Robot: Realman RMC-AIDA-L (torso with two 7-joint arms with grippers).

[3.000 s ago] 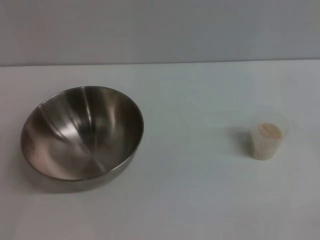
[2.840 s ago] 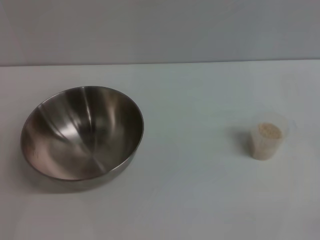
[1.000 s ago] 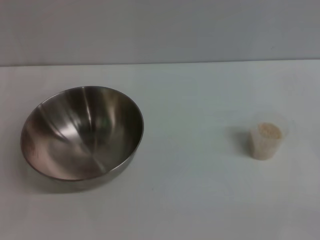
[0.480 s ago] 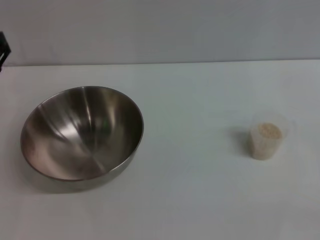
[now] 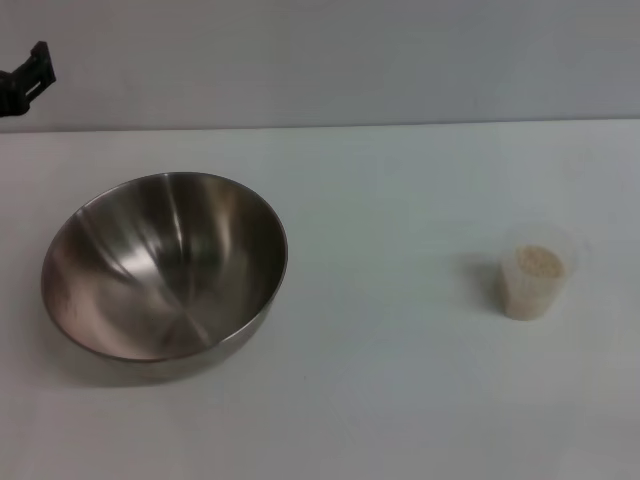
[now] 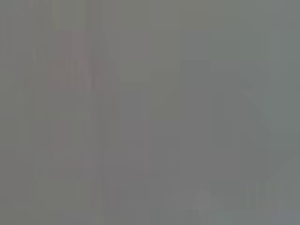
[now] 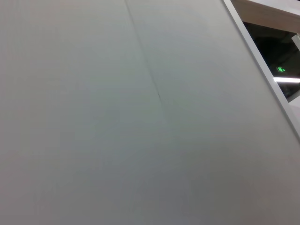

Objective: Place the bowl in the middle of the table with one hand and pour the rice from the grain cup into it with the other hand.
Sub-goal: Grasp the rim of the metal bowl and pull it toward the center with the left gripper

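Observation:
The large steel bowl [image 5: 165, 265] stands tilted on the white table [image 5: 380, 390] at the left, empty, its shiny inside facing me. The small clear grain cup [image 5: 535, 277] stands upright at the right, holding cream-coloured rice [image 5: 537, 263]. A black part of my left gripper [image 5: 25, 80] shows at the far left edge, high above the table's back edge, well apart from the bowl. My right gripper is out of view. The left wrist view shows only flat grey; the right wrist view shows a pale wall.
A pale grey wall [image 5: 330, 60] rises behind the table's back edge. White tabletop lies between the bowl and the cup and in front of both.
My left gripper has come into the head view at the far left edge and moved a little further in. The bowl and the cup have not moved.

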